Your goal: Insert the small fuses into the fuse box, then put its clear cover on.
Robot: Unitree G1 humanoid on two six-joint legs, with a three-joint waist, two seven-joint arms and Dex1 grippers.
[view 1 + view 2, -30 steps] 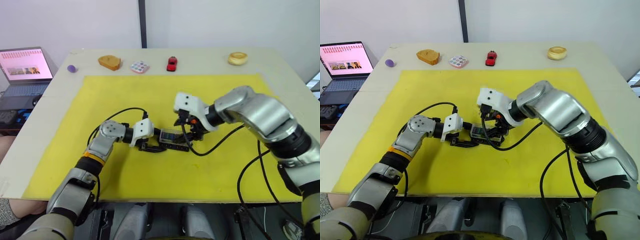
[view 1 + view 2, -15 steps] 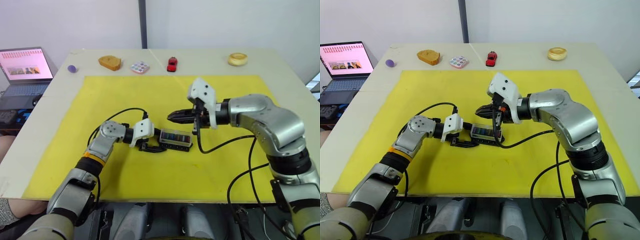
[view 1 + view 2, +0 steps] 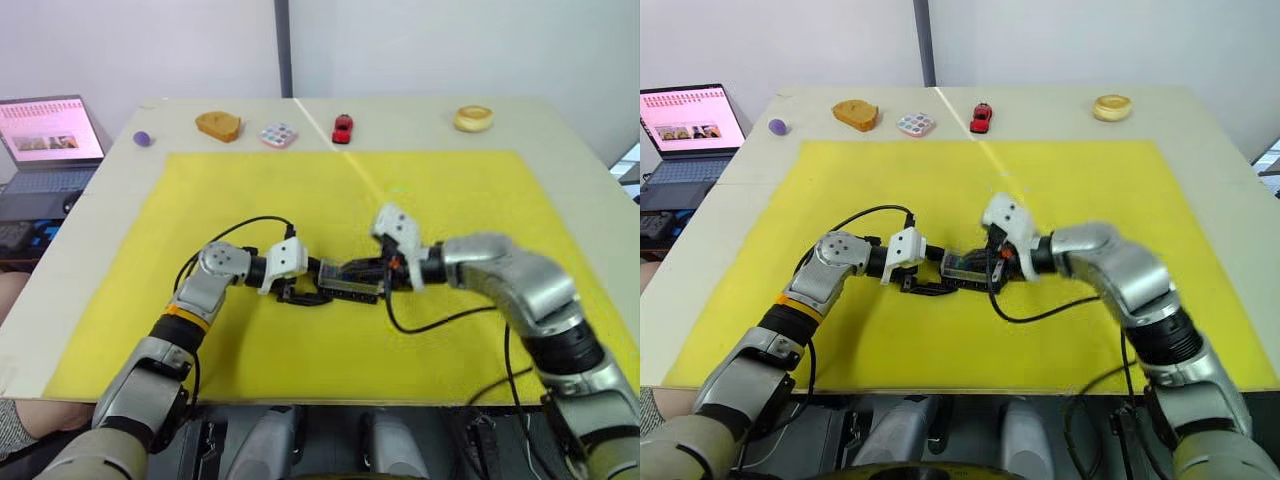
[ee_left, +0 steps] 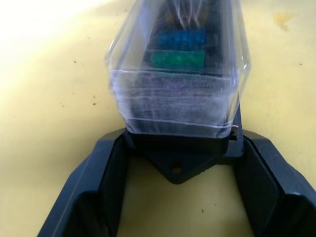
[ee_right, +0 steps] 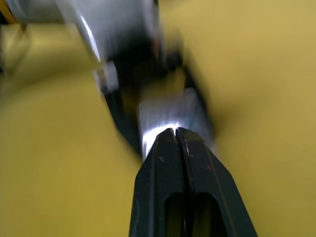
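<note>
At centre of the yellow mat, the transparent rectangular plastic cover (image 4: 178,69) sits over the small black slotted fuse box (image 4: 180,150). Left pincer (image 4: 177,197) brackets the box's end, jaws spread; right pincer (image 5: 175,148), fingers pressed together, reaches over the cover's middle. Risk: an off-axis push could skew the cover or slide the box.

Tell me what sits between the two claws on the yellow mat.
The black fuse box with its clear cover on, holding the small fuses, lies between the left claw and right claw, seen from the head views.
</note>
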